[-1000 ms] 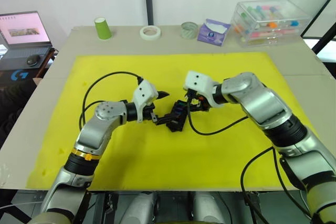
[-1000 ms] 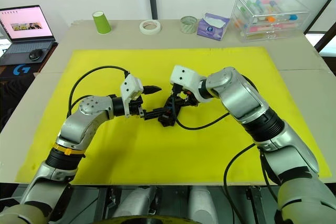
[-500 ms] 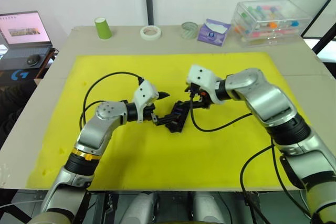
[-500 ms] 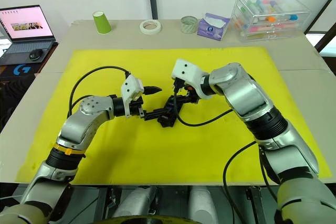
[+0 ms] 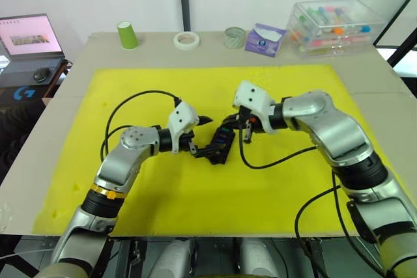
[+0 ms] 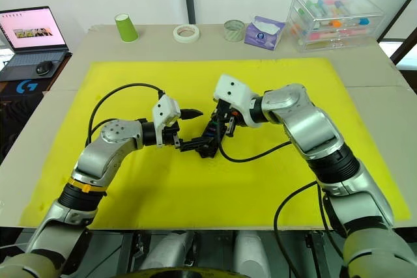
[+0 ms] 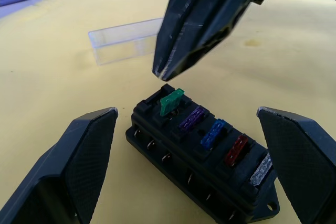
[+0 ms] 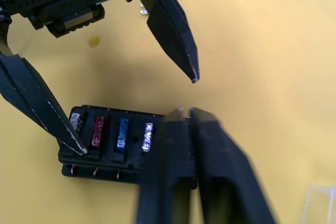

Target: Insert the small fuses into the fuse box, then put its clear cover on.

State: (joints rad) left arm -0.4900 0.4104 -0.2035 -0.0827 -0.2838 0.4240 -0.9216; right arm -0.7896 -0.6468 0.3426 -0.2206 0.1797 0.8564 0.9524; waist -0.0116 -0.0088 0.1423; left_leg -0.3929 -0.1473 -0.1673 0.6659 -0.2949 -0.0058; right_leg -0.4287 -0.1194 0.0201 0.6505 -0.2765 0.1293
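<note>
The black fuse box (image 7: 202, 156) lies on the yellow mat (image 5: 163, 187) between my two grippers. One row holds a green fuse (image 7: 171, 102), a purple fuse (image 7: 191, 118), a blue one (image 7: 212, 132), a red one (image 7: 236, 149) and a clear grey one (image 7: 261, 167). My left gripper (image 5: 203, 135) is open, with one finger on each side of the box. My right gripper (image 8: 186, 112) is shut on nothing, its tip just above the green fuse at the box's end. The clear cover (image 7: 126, 40) lies on the mat beyond the box.
Along the table's back edge stand a clear bin of coloured tubes (image 5: 335, 25), a tissue pack (image 5: 264, 39), two tape rolls (image 5: 187, 40) and a green cup (image 5: 128, 34). A laptop (image 5: 29, 37) sits far left. Black cables loop over the mat by each wrist.
My right gripper has closed from partly open and its tip has risen a little above the box's green-fuse end. The left gripper stays open in much the same place.
</note>
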